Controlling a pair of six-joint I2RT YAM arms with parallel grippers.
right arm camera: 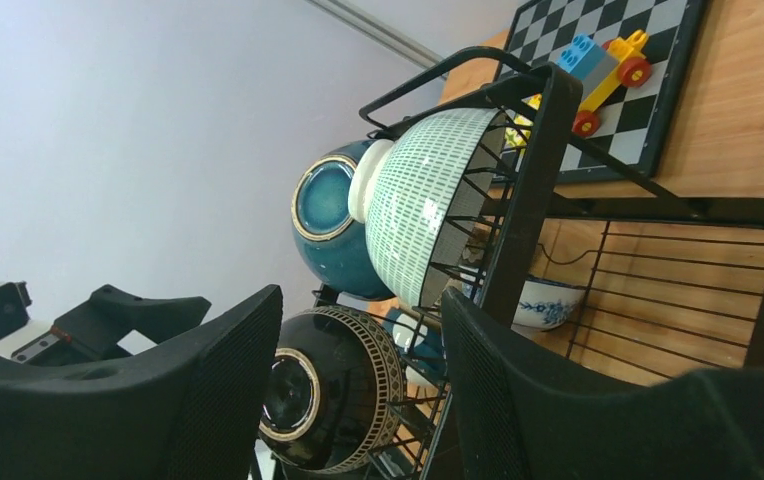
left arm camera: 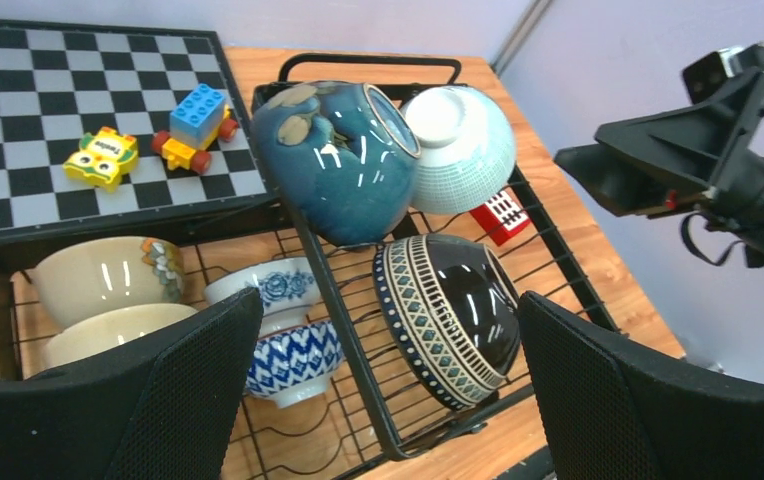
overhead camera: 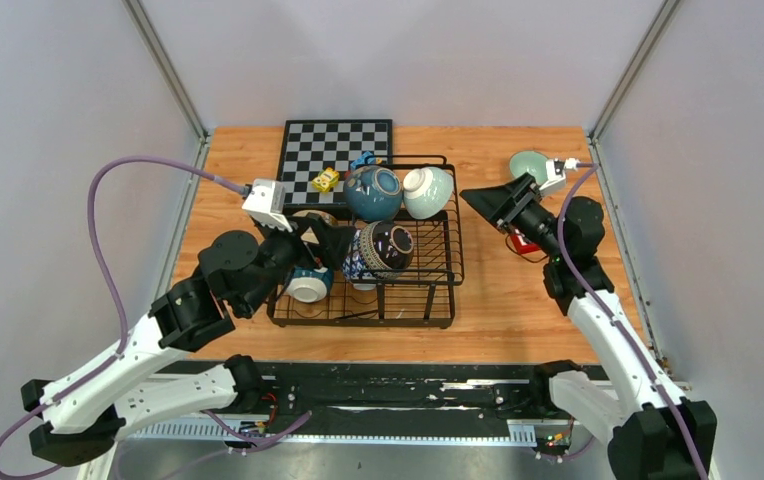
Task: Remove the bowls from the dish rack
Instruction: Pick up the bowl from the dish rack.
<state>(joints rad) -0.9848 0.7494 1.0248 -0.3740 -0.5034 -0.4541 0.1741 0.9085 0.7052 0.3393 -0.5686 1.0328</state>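
- Top view: the dish rack [overhead camera: 456, 260] sits mid-tabletop [overhead camera: 518, 300], just in front of the chessboard [overhead camera: 338, 145].
- The left fingers [overhead camera: 323, 238] hang over the rack's left half, just beside the dark patterned bowl [overhead camera: 386, 247]. A blue bowl [overhead camera: 308, 285] with a white base lies near the rack's front-left corner.
- The right fingers [overhead camera: 493, 200] are outside the rack's right wall, apart from it. They point towards the pale bowl [overhead camera: 428, 190], which touches the teal bowl [overhead camera: 373, 192] at the rack's far end.
- A mint bowl [overhead camera: 528, 163] stands on the tabletop behind the right arm.
- Left wrist view: the left fingers are spread wide and hold nothing. The dark patterned bowl lies on its side in the rack, between and just beyond their tips, untouched.
- Left of it sit two blue-and-white bowls [left arm camera: 283, 335] and two beige bowls [left arm camera: 103, 275]. The teal and pale bowls lean together farther off.
- Toy blocks [left arm camera: 196, 115] lie on the chessboard.
- Right wrist view: the right fingers stand parted with nothing between them. Through the gap the pale bowl shows on its side against the rack's wall, well apart from the tips. The teal bowl is behind it and the dark patterned bowl lower.
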